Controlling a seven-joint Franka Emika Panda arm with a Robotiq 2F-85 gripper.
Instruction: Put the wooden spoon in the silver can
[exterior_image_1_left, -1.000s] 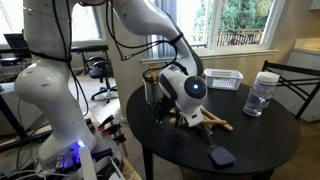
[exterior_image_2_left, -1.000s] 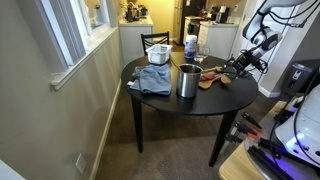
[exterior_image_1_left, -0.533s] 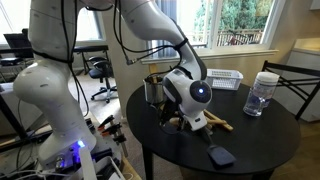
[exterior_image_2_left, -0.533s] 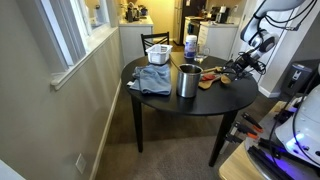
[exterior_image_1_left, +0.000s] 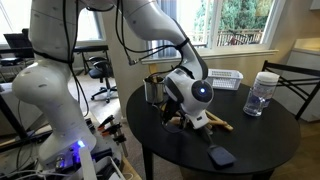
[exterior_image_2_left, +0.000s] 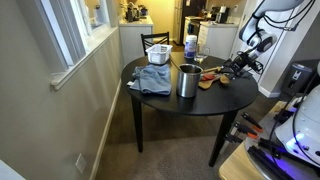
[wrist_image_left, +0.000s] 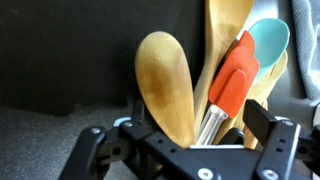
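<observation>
At least five utensils, bunched on the round black worktop, away from its edges: wooden spoon, light tan, oval bowl facing the wrist camera; second wooden utensil, partly out of frame; orange-red spatula with a metal neck; teal spoon; another light wooden utensil under it. Claw: lowered onto the bunch, fingers spread wide apart, the wooden spoon's bowl between them, nothing clamped. Silver can: upright near the worktop's edge, apart from the bunch, wooden spoon not in it. Blue cloth: crumpled, just beside the can. White basket: at the window-side edge. White-lidded canister and clear glass mug: near the edge by the chair. Dark-headed utensil: flat, alone, near the camera-side edge.
</observation>
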